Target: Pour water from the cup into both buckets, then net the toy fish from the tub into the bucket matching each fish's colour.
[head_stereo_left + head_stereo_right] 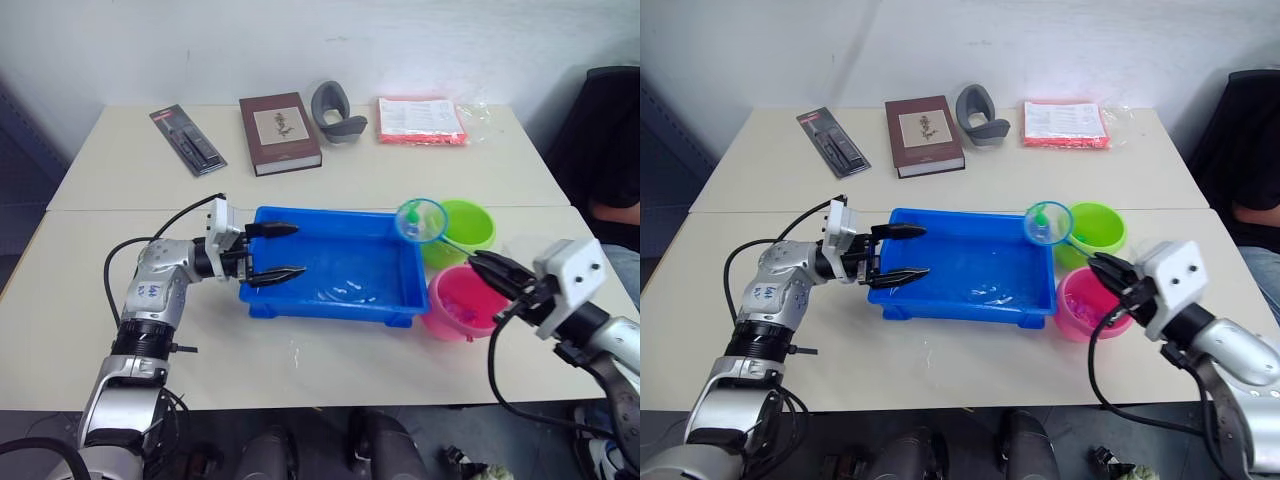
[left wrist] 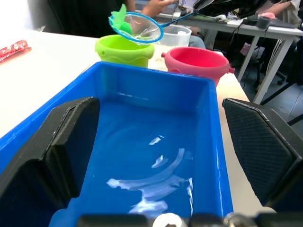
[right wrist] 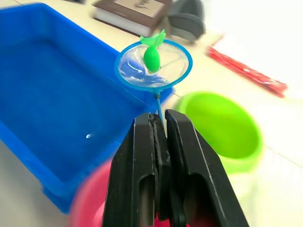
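Netting step: my right tool (image 3: 161, 130) pinches the net (image 1: 421, 221) handle, a green fish (image 3: 152, 56) aboard, just beside the green bucket (image 1: 468, 228) toward the counter's right edge. Left tool (image 1: 272, 255) spread over the tub (image 1: 330, 305). Next: carry over, tip.

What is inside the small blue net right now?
One green toy fish sits in the net, which the right gripper holds by its thin handle near the green bucket. Nothing else shows through the mesh.
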Tool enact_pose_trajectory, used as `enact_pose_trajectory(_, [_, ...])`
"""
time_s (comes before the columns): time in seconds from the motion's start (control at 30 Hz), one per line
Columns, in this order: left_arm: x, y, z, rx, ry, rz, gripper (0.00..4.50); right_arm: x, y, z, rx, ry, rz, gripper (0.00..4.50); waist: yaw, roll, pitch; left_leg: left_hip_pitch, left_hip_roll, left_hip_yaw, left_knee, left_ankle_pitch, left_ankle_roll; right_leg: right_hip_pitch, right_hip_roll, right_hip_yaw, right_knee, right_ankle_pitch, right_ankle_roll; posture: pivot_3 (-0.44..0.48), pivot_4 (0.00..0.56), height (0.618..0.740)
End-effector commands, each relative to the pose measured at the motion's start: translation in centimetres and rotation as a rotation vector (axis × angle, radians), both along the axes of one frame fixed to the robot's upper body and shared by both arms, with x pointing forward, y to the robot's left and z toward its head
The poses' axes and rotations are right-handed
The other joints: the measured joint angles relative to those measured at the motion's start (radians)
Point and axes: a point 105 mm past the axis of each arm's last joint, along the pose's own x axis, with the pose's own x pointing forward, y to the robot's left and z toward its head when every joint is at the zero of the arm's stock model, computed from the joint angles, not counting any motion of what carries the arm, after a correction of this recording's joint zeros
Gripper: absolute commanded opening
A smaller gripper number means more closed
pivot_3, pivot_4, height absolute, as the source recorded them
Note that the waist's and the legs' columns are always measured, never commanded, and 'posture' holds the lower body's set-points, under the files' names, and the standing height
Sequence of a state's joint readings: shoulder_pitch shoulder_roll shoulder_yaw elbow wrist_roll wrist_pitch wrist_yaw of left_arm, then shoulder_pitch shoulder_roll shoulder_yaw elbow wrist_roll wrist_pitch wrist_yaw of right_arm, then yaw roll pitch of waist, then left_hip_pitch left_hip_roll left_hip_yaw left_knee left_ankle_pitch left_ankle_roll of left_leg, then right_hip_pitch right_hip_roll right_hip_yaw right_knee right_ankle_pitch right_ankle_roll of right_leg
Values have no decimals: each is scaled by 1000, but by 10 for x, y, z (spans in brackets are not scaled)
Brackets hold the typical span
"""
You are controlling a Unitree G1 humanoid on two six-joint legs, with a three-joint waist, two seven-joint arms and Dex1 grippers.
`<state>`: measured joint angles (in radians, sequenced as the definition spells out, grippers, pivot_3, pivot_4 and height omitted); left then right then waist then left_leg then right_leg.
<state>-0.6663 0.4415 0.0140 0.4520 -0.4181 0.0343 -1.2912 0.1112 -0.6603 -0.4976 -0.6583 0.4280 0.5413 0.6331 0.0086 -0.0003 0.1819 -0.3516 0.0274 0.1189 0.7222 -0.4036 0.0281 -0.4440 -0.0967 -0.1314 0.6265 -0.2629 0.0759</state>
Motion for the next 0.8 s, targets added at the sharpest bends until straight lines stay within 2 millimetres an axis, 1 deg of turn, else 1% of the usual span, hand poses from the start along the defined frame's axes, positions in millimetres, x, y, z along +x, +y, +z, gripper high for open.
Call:
enact_pose_trajectory(0.03, [3,-7,7,3,-44,-18,4473,-4,-26,16,-90,-72,-113,0,4,0,0,0,0,0,0,0,0,0,0,0,0,0,0,0,150,740])
enact_pose_trajectory(0.1, [4,-9,7,1,-48,-23,4473,-1,-42,16,-141,-79,-197,0,7,0,0,0,0,0,0,0,0,0,0,0,0,0,0,0,150,740])
enact_pose_trajectory(0.13, [5,-10,7,-1,-50,-25,4473,3,-51,14,-207,-87,-246,0,8,0,0,0,0,0,0,0,0,0,0,0,0,0,0,0,150,740])
enact_pose_trajectory(0.17, [5,-12,8,-3,-53,-27,4473,6,-56,13,-267,-101,-270,0,9,0,0,0,0,0,0,0,0,0,0,1,0,0,0,0,150,740])
enact_pose_trajectory(0.3, [5,-17,9,-13,-61,-37,4473,18,-67,13,-476,-189,-329,0,9,0,0,1,0,1,0,0,0,0,0,1,0,0,0,0,150,740])
enact_pose_trajectory(0.33, [4,-19,9,-15,-62,-38,4473,20,-67,13,-541,-214,-325,0,9,0,0,1,1,1,0,0,0,0,0,1,0,0,0,0,150,740])
enact_pose_trajectory(0.53, [3,-21,11,-23,-66,-37,4473,27,-63,8,-771,-318,-281,0,10,0,0,1,1,1,0,0,0,0,0,1,0,0,0,0,150,740])
enact_pose_trajectory(0.63, [2,-20,11,-25,-66,-29,4473,30,-61,2,-947,-347,-229,0,12,0,0,1,1,1,0,0,0,0,-1,1,1,0,0,0,150,740])
enact_pose_trajectory(0.67, [2,-18,11,-25,-68,-25,4473,31,-62,2,-1014,-365,-220,0,12,0,0,1,2,1,0,0,0,0,-1,1,0,0,0,0,150,740])
enact_pose_trajectory(0.8, [-4,-12,8,-11,-68,-21,4473,33,-61,9,-1134,-437,-186,0,11,0,0,0,2,0,0,0,0,0,-1,1,0,0,0,0,150,740])
